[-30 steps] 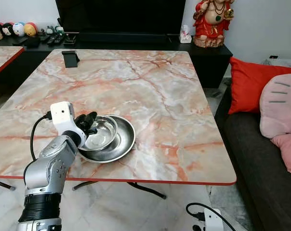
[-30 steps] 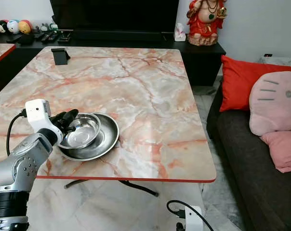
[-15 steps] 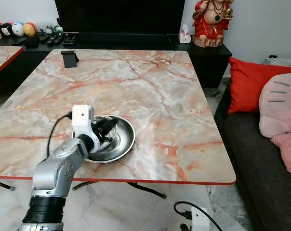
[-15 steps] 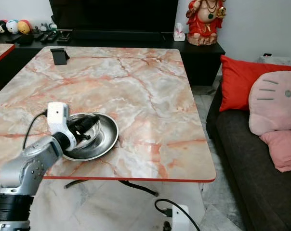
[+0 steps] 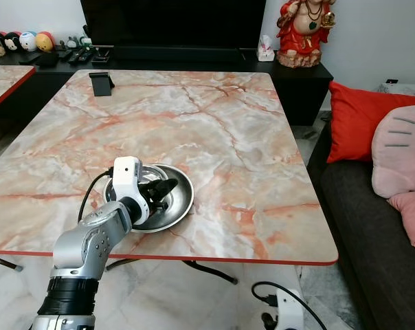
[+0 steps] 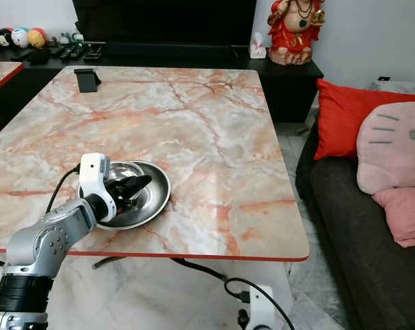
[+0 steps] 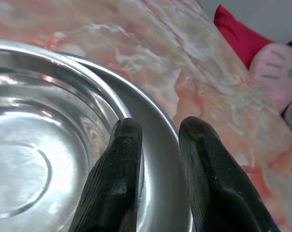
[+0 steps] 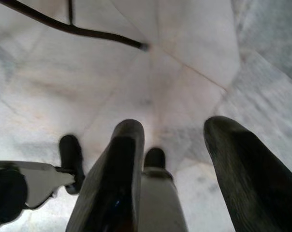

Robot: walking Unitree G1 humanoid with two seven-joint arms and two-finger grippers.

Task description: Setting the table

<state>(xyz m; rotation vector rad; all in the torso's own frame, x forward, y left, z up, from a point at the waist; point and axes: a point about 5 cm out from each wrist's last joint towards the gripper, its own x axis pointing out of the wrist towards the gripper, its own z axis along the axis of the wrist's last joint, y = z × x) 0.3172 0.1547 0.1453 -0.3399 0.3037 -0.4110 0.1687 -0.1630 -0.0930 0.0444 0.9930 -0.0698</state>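
Note:
A small steel bowl [image 7: 30, 145] sits inside a wider, shallow steel dish [image 5: 182, 198] near the front left of the marble table [image 5: 228, 124]. My left gripper [image 5: 165, 188] reaches over the dish from the left. In the left wrist view the left gripper [image 7: 158, 123] is open, with a gap between the fingers. One finger [image 7: 122, 164] lies over the small bowl's rim and the other over the dish. My right gripper [image 8: 175, 125] hangs open above the tiled floor.
A black stand [image 5: 101, 82] sits at the table's far left corner. A sofa with a red cushion [image 5: 359, 117] and pink cushions [image 5: 403, 148] runs along the right. A black cable and white box [image 5: 283, 306] by the front edge are part of my right gripper.
The left gripper moved rightward over the small bowl and came a little lower. Its fingers now stand apart at the rim.

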